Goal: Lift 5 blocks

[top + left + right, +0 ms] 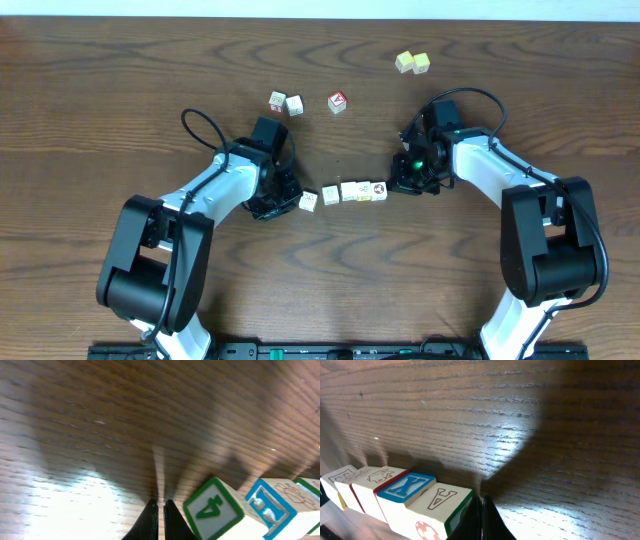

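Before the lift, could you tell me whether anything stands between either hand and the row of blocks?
Nothing visible does: the left hand and the right hand, both shut, flank the row of blocks at its ends.

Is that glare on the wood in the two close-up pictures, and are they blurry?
Overhead: evenly lit, sharp, no glare on the table. Left wrist: white glare low left, grain smeared, the block marked 4 soft. Right wrist: bright glare mid-frame, deep shadow on the right, the row of blocks fairly crisp.
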Available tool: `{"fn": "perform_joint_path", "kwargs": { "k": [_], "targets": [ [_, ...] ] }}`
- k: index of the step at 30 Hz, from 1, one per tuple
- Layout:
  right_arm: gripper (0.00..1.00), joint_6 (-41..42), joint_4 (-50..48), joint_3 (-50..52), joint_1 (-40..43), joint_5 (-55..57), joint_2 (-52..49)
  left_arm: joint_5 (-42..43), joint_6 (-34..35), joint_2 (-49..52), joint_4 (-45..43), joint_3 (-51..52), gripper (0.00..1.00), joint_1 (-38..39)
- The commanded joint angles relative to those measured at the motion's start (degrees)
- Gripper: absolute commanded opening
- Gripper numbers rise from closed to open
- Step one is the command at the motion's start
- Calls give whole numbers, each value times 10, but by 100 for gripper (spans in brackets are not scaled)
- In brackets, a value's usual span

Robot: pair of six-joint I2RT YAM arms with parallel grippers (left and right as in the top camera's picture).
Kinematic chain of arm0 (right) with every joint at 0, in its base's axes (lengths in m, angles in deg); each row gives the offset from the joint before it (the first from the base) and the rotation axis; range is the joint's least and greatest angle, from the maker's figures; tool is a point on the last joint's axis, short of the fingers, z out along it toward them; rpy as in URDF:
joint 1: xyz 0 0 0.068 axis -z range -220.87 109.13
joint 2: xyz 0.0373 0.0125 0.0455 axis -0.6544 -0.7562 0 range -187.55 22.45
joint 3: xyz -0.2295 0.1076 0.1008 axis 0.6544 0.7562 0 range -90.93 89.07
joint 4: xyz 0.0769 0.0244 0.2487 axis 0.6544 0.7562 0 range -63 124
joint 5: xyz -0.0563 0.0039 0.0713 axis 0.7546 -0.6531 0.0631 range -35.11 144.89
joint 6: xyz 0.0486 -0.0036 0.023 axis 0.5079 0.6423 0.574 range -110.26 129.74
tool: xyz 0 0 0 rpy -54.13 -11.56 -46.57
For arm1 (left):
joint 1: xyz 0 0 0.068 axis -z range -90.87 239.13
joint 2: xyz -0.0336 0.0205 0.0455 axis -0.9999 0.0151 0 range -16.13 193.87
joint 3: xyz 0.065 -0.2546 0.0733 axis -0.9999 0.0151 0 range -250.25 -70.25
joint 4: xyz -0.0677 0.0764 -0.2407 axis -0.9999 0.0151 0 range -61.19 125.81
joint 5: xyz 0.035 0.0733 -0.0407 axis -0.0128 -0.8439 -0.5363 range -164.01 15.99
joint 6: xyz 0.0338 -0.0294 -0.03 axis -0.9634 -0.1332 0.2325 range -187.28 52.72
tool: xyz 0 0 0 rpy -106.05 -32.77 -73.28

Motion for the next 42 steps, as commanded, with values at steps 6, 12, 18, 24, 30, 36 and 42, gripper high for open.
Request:
{"fn": "perform_joint_path", "kwargs": {
  "k": [6, 12, 18, 24, 30, 36, 42],
  "targets": [
    [1, 8, 2, 3, -3, 3, -1, 15, 24, 5, -12, 5, 7, 24],
    [1, 8, 2, 3, -3, 3, -1, 15, 24, 5, -24, 5, 7, 24],
    [1, 8, 2, 3, -3, 3, -1, 15, 24, 5, -32, 5, 7, 24],
    [1, 8, 3, 3, -3, 3, -1, 15, 24, 5, -42, 5, 7, 24],
    [1, 8, 3, 3, -3, 3, -1, 15, 24, 5, -44, 5, 7, 24],
    [1, 8, 3, 3, -3, 3, -1, 15, 19, 5, -53, 5, 7, 24],
    [1, 8, 5, 3, -3, 3, -1, 15, 10, 5, -55, 5, 7, 24]
  ]
}}
